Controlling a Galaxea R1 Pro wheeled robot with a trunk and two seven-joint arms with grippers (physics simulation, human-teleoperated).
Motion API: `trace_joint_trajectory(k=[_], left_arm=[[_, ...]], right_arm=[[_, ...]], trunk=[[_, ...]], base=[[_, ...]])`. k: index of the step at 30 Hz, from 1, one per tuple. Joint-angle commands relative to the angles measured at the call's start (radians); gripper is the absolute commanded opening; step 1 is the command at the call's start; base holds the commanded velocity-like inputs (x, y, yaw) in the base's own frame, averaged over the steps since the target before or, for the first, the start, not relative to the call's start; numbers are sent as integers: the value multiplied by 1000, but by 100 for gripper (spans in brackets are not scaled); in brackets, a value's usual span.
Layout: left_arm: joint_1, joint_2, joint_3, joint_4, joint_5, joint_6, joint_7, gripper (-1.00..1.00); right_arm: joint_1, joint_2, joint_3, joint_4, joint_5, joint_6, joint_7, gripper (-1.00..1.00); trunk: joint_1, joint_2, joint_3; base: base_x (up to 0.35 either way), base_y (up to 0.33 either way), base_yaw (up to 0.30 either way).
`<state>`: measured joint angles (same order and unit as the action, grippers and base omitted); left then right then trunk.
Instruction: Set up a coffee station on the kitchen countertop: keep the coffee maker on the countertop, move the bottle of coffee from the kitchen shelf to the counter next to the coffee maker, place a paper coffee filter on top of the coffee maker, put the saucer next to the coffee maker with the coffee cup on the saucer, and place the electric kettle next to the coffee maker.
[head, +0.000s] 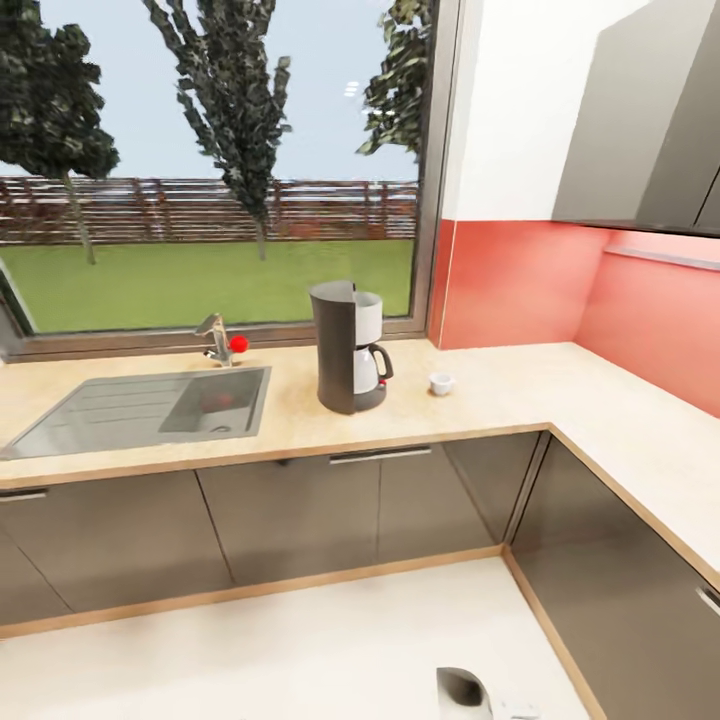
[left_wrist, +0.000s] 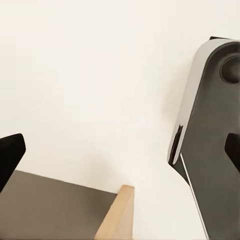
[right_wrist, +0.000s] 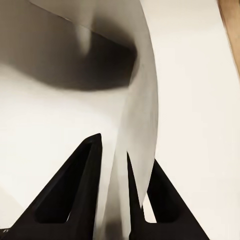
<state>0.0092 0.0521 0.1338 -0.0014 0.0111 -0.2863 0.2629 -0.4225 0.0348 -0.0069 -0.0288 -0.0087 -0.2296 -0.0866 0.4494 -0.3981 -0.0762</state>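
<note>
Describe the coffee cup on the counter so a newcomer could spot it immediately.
Start at the big window, then drop to the beige countertop below its right corner. The coffee cup stands just right of the tall dark coffee maker, apart from it: a tiny white cup, the smallest item there.

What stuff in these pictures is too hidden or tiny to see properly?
- Coffee cup, head view: too small to show a handle or contents.
- Paper coffee filter, right wrist view: cut off by the picture edges; the right gripper pinches its rim.
- Left gripper, left wrist view: fingertips cut off at the edges.
</note>
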Motion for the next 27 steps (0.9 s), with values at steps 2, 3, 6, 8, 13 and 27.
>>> trace_joint_trajectory(k=[2, 3, 6, 8, 13, 27], left_arm=[[0, 0, 5, -1, 0, -4, -1, 100], [0, 1, 5, -1, 0, -4, -1, 100], [0, 3, 6, -1, 1, -4, 0, 100], [0, 3, 6, -1, 1, -2, 0, 100], [0, 9, 5, 0, 1, 2, 1, 100], [0, 12, -3, 0, -9, 9, 10, 100]], right_arm=[[-1, 0, -1, 1, -3, -4, -1, -100], [-1, 0, -1, 1, -3, -4, -1, -100], [-1, 0, -1, 1, -3, -4, -1, -100], [-1, 1, 0, 2, -2, -4, -1, -100], [-1, 14, 0, 2, 0, -5, -1, -100], [-1, 67, 4, -434, -2, -6, -1, -100]], trunk=[[1, -2, -2], [1, -2, -2], [1, -2, -2], [1, -2, -2], [1, -2, -2], [1, -2, -2]], base=[[132, -107, 272], [195, -166, 276], [221, -193, 277], [214, -208, 278], [154, -189, 278], [17, -17, 63]])
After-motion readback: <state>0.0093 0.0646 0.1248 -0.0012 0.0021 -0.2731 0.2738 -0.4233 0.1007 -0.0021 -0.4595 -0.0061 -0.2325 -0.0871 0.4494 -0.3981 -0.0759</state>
